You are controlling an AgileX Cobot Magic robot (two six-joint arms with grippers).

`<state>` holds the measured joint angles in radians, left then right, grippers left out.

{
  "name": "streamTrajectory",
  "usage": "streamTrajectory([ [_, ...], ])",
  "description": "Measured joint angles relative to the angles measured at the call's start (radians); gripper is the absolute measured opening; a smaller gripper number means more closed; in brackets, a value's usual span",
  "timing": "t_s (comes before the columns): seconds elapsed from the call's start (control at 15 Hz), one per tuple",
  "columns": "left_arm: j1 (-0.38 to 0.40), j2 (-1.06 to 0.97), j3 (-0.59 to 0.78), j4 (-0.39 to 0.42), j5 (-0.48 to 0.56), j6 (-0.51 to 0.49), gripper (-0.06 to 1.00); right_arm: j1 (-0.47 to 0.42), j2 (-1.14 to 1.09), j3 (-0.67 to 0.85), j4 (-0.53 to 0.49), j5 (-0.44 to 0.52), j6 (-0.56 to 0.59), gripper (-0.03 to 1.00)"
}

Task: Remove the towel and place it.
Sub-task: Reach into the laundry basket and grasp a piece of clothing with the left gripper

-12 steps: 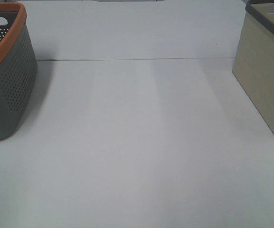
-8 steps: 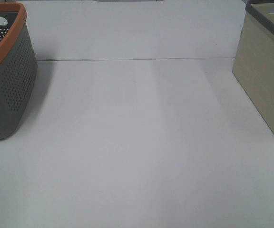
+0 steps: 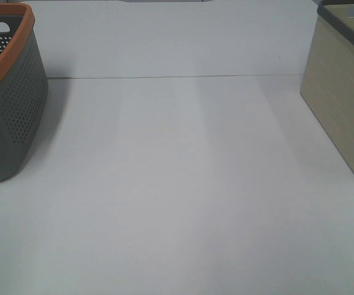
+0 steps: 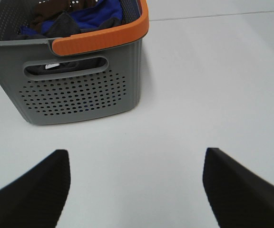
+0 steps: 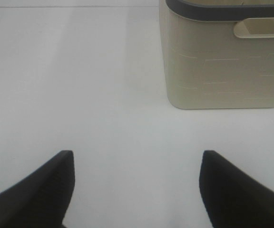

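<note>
Lying bunched in the basket (image 4: 80, 97), the towel (image 4: 63, 24) shows no axis.

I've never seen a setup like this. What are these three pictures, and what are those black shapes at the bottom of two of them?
This is a robot with two arms, each ending in a two-fingered gripper. One picture comes from a camera mounted high above the white table; no arm reaches into it. The other two come from cameras on the wrists, looking out past the fingers: the black shapes are those fingers. The left gripper faces a grey basket with an orange rim, holding a pile of blue and dark cloths. The right gripper faces a beige basket. Both grippers are open and hold nothing.
</note>
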<state>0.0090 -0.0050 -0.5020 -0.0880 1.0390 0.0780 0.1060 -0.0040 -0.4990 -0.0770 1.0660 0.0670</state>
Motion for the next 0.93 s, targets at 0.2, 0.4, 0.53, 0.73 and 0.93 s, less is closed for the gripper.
streamTrajectory([
  [0.2,0.000,0.000,0.000,0.000,0.000,0.000,0.73,0.000,0.000,0.000,0.000,0.000,0.000,0.73],
  [0.4,0.000,0.000,0.000,0.000,0.000,-0.006,0.73,0.000,0.000,0.000,0.001,0.000,0.000,0.73],
  [0.53,0.000,0.000,0.000,0.003,0.000,-0.017,0.73,0.000,0.000,0.000,0.001,0.000,0.000,0.73],
  [0.73,0.000,0.000,0.000,0.004,0.000,-0.021,0.73,0.000,0.000,0.000,0.003,0.000,0.000,0.73],
  [0.93,0.000,0.000,0.000,0.004,0.000,-0.021,0.73,0.000,0.000,0.000,0.003,0.000,0.000,0.73],
])
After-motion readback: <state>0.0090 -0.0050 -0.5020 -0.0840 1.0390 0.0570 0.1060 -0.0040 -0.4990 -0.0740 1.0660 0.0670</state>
